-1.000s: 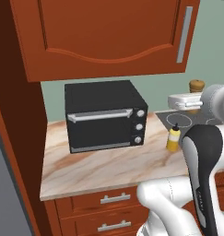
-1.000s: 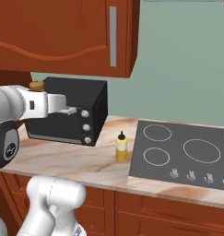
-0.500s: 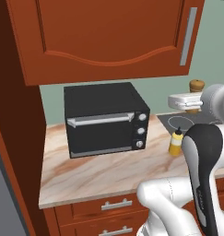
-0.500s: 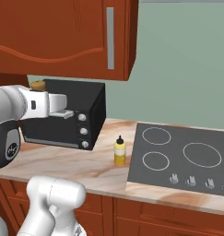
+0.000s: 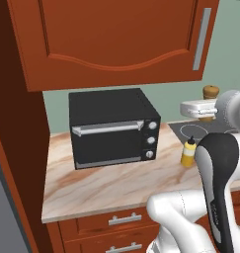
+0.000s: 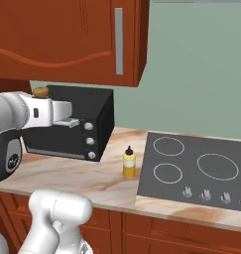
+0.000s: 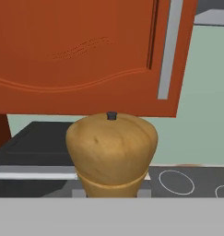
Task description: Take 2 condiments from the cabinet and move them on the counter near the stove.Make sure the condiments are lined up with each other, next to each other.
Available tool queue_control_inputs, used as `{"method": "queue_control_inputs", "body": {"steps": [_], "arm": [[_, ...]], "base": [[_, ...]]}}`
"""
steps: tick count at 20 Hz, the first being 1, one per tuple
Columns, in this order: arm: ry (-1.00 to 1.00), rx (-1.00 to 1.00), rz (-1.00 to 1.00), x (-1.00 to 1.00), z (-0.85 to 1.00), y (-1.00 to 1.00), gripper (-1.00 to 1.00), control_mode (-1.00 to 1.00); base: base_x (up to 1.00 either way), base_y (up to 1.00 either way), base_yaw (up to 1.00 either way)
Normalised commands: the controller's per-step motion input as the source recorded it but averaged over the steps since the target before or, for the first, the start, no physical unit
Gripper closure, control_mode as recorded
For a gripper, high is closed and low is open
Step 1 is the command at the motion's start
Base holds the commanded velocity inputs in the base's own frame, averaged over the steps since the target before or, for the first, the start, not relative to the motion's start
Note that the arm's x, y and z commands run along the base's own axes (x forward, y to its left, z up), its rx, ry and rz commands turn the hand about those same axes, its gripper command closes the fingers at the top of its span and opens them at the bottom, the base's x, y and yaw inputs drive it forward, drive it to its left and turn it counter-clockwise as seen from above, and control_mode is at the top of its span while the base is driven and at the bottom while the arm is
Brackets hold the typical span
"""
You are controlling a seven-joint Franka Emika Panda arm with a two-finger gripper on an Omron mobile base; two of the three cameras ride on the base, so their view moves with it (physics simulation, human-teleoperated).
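My gripper [image 5: 206,107] is shut on the tan-brown wooden shaker [image 5: 210,92], held upright in the air above the counter [image 5: 106,183] and below the cabinet [image 5: 116,39]. The shaker's rounded top [image 7: 111,147] sits close in the hand view. From the right, the shaker [image 6: 41,92] pokes up behind the gripper [image 6: 45,106], in front of the toaster oven. The yellow squeeze bottle [image 6: 129,162] stands on the counter [image 6: 67,171] just left of the stove [image 6: 201,168]. The same bottle [image 5: 189,152] stands at the stove's [image 5: 190,129] near corner. The cabinet [image 6: 67,34] door is shut.
A black toaster oven [image 5: 111,128] takes up the back of the counter left of the bottle, and it is seen again [image 6: 87,126] from the right. The cabinet's silver bar handle [image 5: 202,38] hangs above the gripper. Base drawers [image 5: 124,220] run under the counter's front edge.
The whole picture has slid slightly downward, so the camera has moved. The gripper keeps its hold on the shaker at about the same place in view. The yellow bottle has not moved.
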Motion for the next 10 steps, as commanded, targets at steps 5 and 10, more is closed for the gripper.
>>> {"method": "queue_control_inputs", "body": {"steps": [5, 10], "arm": [[0.00, 0.00, 0.00, -0.05, -0.07, -0.25, 1.00, -1.00], [0.00, 0.00, 0.00, -0.11, -0.31, -0.43, 1.00, -1.00]], "base": [[0.00, 0.00, 0.00], [0.00, 0.00, 0.00]]}}
